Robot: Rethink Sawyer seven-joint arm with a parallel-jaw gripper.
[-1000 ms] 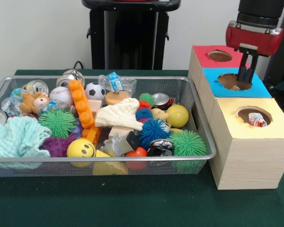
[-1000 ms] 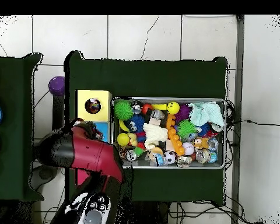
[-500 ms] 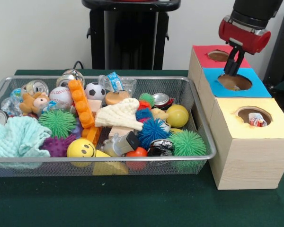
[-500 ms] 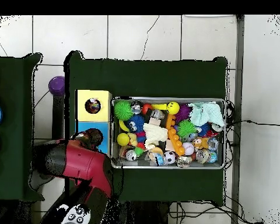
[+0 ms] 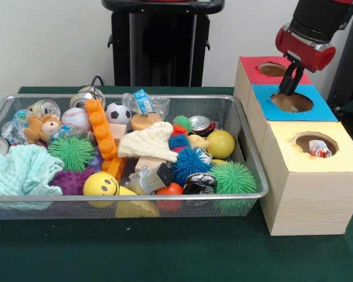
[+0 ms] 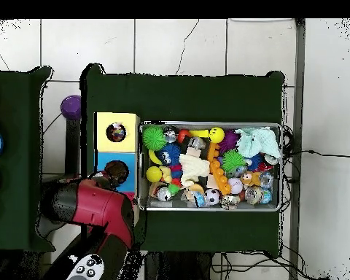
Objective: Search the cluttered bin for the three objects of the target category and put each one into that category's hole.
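My gripper hangs just above the hole of the blue-topped box, at its far edge. It is closed, and nothing shows between its dark fingers. A small pale item lies inside that hole. In the overhead view the red arm covers the gripper beside the blue box. The wire bin holds crushed cans, spiky balls, a soccer ball, a baseball, a yellow smiley ball, orange bricks and a cream knit hat.
A red-topped box stands behind the blue one. In front is a yellow-topped box with a red and white item in its hole. A teal cloth fills the bin's left end. Green cloth covers the table.
The gripper has come down a little and shifted slightly toward the red box. The arm has tilted. The bin's contents have not moved.
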